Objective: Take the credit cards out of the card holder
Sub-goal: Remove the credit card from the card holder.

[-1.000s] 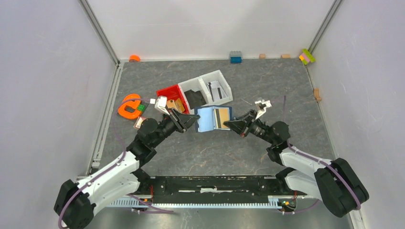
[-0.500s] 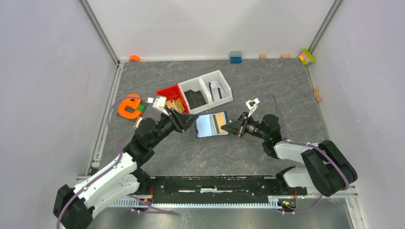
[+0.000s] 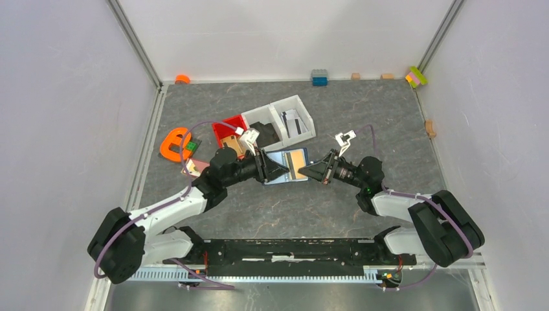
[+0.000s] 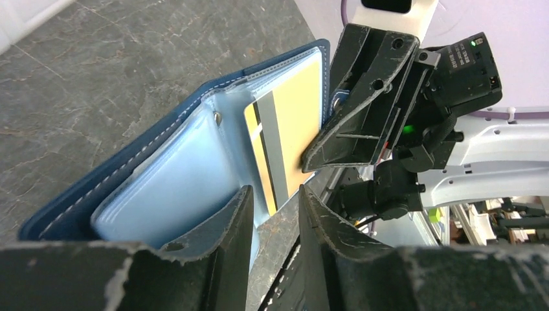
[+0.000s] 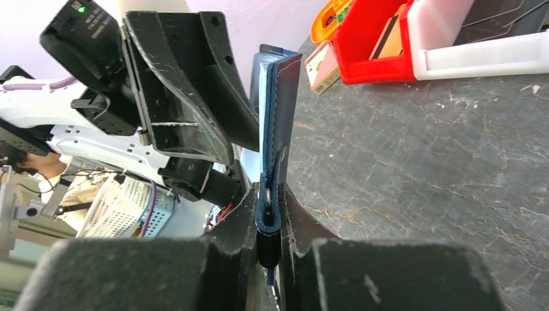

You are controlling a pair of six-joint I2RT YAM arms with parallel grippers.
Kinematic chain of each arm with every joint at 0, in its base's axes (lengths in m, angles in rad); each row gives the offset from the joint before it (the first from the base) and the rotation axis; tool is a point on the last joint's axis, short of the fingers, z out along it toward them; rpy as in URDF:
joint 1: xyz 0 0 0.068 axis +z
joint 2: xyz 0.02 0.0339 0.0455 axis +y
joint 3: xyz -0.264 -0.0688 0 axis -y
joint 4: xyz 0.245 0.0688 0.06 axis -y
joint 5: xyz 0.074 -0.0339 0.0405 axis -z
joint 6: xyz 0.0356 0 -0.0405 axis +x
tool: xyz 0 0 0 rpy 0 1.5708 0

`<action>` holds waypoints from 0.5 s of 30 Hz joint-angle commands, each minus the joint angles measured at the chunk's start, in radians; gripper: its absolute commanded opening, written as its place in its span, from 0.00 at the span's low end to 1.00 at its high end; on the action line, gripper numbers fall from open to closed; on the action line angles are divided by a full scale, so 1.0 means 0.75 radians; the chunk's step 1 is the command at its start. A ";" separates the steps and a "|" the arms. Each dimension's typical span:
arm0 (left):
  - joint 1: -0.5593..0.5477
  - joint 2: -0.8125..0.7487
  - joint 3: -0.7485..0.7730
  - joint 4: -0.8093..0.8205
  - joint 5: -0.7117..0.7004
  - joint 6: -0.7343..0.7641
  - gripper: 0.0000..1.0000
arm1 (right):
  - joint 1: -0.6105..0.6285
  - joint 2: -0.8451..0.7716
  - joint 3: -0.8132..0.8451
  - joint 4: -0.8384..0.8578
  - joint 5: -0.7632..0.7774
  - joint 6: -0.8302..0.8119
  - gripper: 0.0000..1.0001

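Note:
The navy-blue card holder (image 3: 283, 164) hangs open above the table between both grippers, its light blue inside facing the left wrist camera (image 4: 162, 175). A tan card with a grey stripe (image 4: 291, 123) sits in its right pocket and shows in the top view (image 3: 299, 161). My right gripper (image 3: 305, 171) is shut on the holder's edge by the strap tab (image 5: 268, 194). My left gripper (image 3: 278, 171) is open (image 4: 275, 194), fingertips over the holder's open inside, by the card's corner, with nothing between them. Grey and dark cards (image 3: 292, 122) lie in the right white bin.
A red bin (image 3: 226, 125) and two white bins (image 3: 299, 103) stand behind the holder; a black item (image 3: 262, 133) lies in the middle bin. An orange object (image 3: 173, 144) lies at the left. A blue block (image 3: 319, 78) and small blocks line the back wall.
My left arm has swung right, and its fingers have come to the open holder. My right gripper has stayed put, shut on the holder.

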 commanded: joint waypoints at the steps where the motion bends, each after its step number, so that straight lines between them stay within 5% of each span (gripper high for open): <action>1: -0.003 0.040 0.068 0.081 0.081 0.002 0.41 | -0.004 -0.010 0.004 0.188 -0.068 0.096 0.06; 9: -0.004 -0.002 0.021 0.163 0.070 -0.003 0.48 | -0.003 0.016 0.014 0.343 -0.146 0.220 0.06; 15: -0.003 0.005 -0.042 0.413 0.161 -0.083 0.32 | -0.002 0.046 0.012 0.488 -0.183 0.324 0.06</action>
